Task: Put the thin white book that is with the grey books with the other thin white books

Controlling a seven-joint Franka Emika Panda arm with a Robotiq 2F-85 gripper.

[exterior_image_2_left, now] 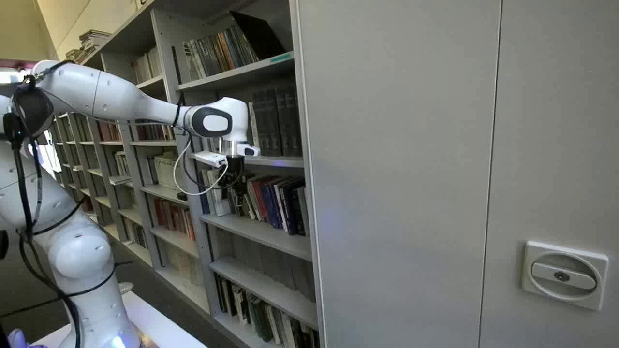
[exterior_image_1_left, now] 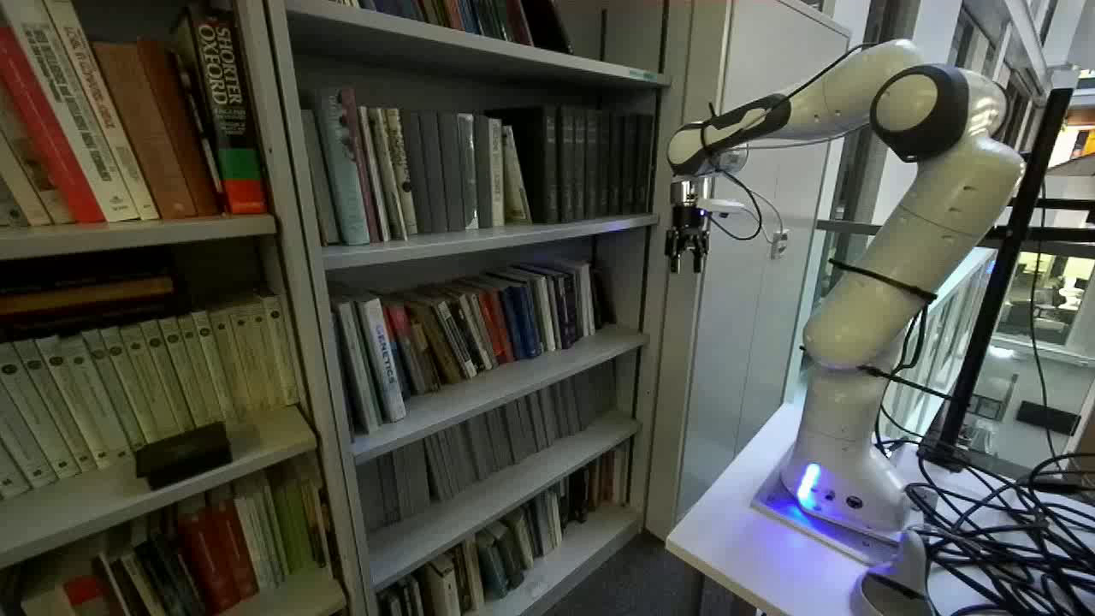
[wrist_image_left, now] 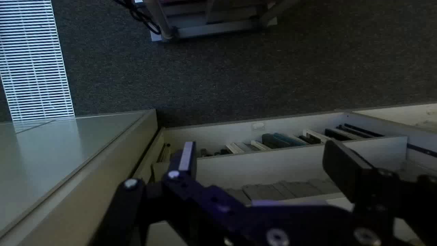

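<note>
- Gripper [exterior_image_1_left: 687, 256] hangs in the air, pointing down, touching no book. Its fingers [wrist_image_left: 342, 167] stand well spread in the wrist view, and we see nothing between them.
- Under it, the wrist view gives us mostly carpet [wrist_image_left: 273, 75] and lower shelves [wrist_image_left: 256, 169] — not the row we want.
- Dark grey books [exterior_image_1_left: 599, 162] fill the end of the shelf [exterior_image_1_left: 488, 239] on the gripper's side in an exterior view; a paler grey run [exterior_image_1_left: 430, 171] stands farther along it.
- Thin white book [exterior_image_1_left: 496, 171]: most likely the upright white spine between those two grey groups, though a leaning pale book [exterior_image_1_left: 515, 175] just beside it might be the one meant, and we cannot settle which.
- Other thin white books [exterior_image_1_left: 387, 171], as we read the task, are the slim pale spines beyond the paler grey run, on the same shelf.
- Step in hand: we judge it to be the approach, before any grasp, with the white book not yet taken from among the grey ones.
- Next move: we need to bring the fingers to the height of that row, turn the gripper so that they face into the shelf, and line them up on the slim spine. Neighbours crowd it, so we may have to work the book forward a little before we can grip it — and we should take care not to drag the leaning one along.
</note>
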